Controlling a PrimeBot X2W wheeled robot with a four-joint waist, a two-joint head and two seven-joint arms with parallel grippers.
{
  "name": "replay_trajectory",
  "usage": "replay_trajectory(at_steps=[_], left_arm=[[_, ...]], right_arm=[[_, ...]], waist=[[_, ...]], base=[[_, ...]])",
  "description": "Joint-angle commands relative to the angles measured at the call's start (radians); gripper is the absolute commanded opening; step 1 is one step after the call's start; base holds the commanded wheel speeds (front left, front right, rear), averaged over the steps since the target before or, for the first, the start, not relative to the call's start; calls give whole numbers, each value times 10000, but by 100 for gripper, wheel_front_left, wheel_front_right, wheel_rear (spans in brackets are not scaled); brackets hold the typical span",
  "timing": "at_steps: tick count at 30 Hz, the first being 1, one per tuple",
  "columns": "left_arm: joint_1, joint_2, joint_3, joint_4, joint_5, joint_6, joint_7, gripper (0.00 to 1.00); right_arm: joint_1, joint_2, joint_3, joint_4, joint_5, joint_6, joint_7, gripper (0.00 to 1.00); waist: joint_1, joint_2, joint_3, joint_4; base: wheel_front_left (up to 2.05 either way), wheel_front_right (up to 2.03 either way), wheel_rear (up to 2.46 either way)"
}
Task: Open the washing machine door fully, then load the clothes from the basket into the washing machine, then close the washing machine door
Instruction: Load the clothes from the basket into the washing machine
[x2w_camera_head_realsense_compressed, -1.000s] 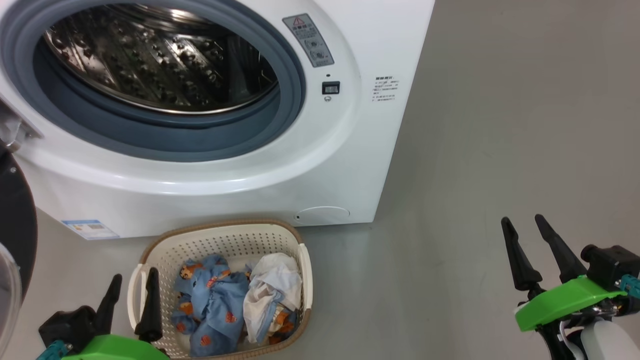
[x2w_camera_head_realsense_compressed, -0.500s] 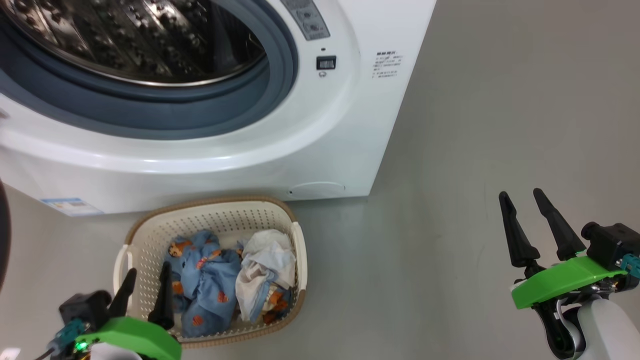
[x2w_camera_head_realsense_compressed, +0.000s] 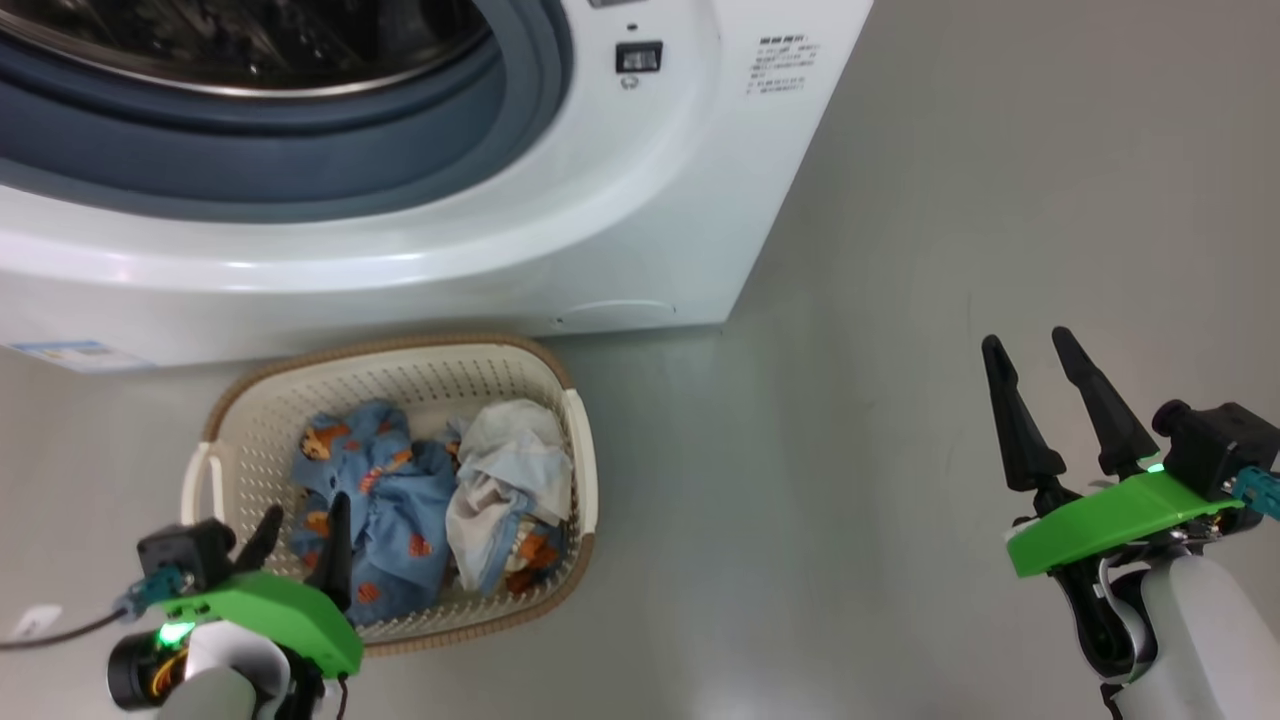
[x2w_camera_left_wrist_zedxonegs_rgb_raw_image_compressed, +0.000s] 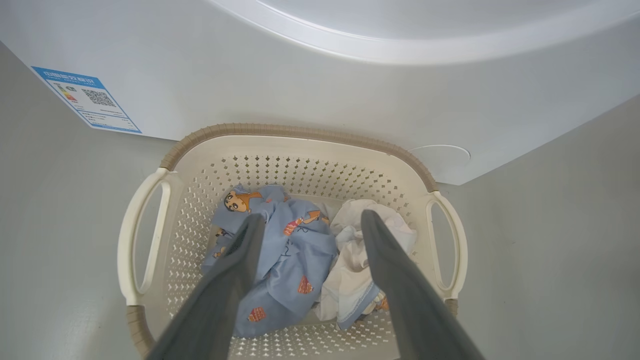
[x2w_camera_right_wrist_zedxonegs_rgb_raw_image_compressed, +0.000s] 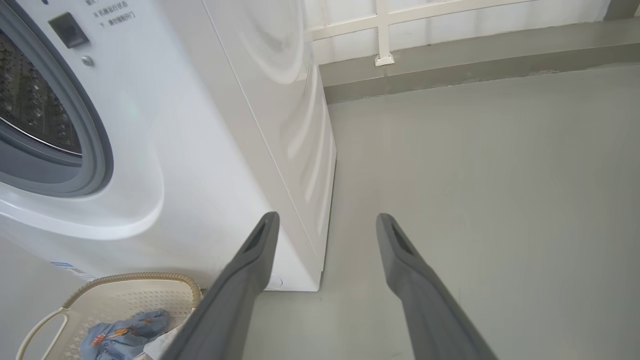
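Right, my left end effector, spread wide and empty, hovers just over the small cream perforated plastic basket, set on the smooth grey floor close before the big white front-loading washing machine. I judge the first pick is due: I'd drop straight down and bite deep into the light blue garments with orange prints, beside the white cloth piece, staying clear of the walls so the basket doesn't lift too. My right end effector hangs wide and empty, well apart, over floor that looks slick enough to let the basket slide; a white railing lines the room's far edge.
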Motion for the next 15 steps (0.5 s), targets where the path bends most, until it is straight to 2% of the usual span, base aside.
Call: replay_trajectory(at_steps=[1, 15], left_arm=[[-247, 360, 180, 21, -138, -25, -65, 100], [-1943, 651, -1470, 1692, -1520, -25, -65, 100]], right_arm=[[-86, -2, 233, -247, -110, 27, -120, 100], [-804, 57, 335, -383, -197, 27, -120, 100]], waist=[[-1, 0, 332, -95], [-1, 0, 1695, -77]], base=[[0, 0, 0], [0, 0, 0]])
